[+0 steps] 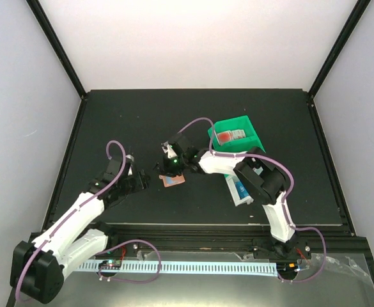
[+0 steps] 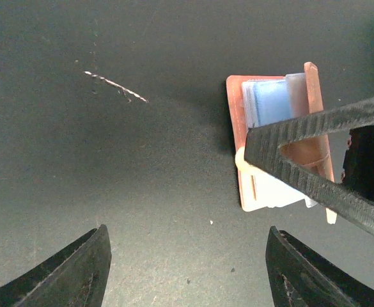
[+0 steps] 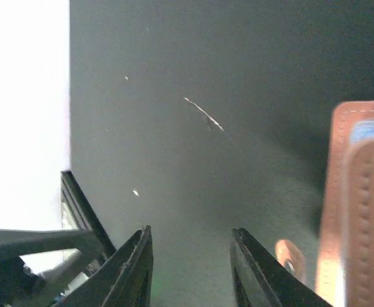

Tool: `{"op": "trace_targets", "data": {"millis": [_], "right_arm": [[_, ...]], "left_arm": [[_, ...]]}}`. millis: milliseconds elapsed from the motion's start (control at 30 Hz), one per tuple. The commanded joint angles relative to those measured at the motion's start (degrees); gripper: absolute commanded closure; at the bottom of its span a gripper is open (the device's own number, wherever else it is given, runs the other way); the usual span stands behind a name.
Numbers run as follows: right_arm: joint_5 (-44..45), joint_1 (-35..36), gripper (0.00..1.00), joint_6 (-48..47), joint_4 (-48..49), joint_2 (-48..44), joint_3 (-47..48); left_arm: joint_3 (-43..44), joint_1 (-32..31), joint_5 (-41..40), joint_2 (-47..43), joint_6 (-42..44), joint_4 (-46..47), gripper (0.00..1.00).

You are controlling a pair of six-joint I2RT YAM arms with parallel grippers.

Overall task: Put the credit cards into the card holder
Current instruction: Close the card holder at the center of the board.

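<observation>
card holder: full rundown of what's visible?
The card holder is salmon-pink and leather-like with stitched edges. It lies open on the black table, mid-table. A blue card sits in a pale inner pocket. Its snap tab shows in the right wrist view. The right end effector, open, hangs at it; contact unclear.

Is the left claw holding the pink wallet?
No, the left claw is open over the bare table, with the pink wallet lying ahead of it.
</observation>
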Motion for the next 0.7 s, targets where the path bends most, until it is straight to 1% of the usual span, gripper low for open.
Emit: {"op": "trace_targets", "data": {"millis": [0,100,167,300,400,533,667], "right_arm": [[2.33,0.6,0.59,-0.53,1.32,-1.99,2.47],[5.66,0.54,0.5,-1.73,0.1,-5.99,1.09],[7.9,0.54,0.46,-2.22,0.31,-9.45,-1.42],[13.58,0.47,0.43,-3.04,0.08,-16.15,-6.91],[19.39,0.39,0.44,-3.88,-1.77,-19.72,-10.8],[25.91,0.33,0.45,-6.35,-9.22,-18.84,-9.17],[25.98,0.29,0.44,-9.56,-14.33,-13.91,-4.8]], "left_arm": [[2.43,0.76,-1.37,-3.12,2.19,-3.84,0.32],[3.42,0.93,-0.89,-4.88,2.86,-4.81,0.31],[3.82,0.93,0.29,-5.19,3.35,-4.85,0.31],[3.31,0.93,3.34,-4.92,3.86,-3.94,0.3],[2.31,0.94,5.05,-3.98,4.04,-2.48,0.29],[2.06,1.02,5.89,-1.71,4.08,0.97,0.27],[3.72,1.15,5.98,2.87,4.99,2.94,0.25]]}}
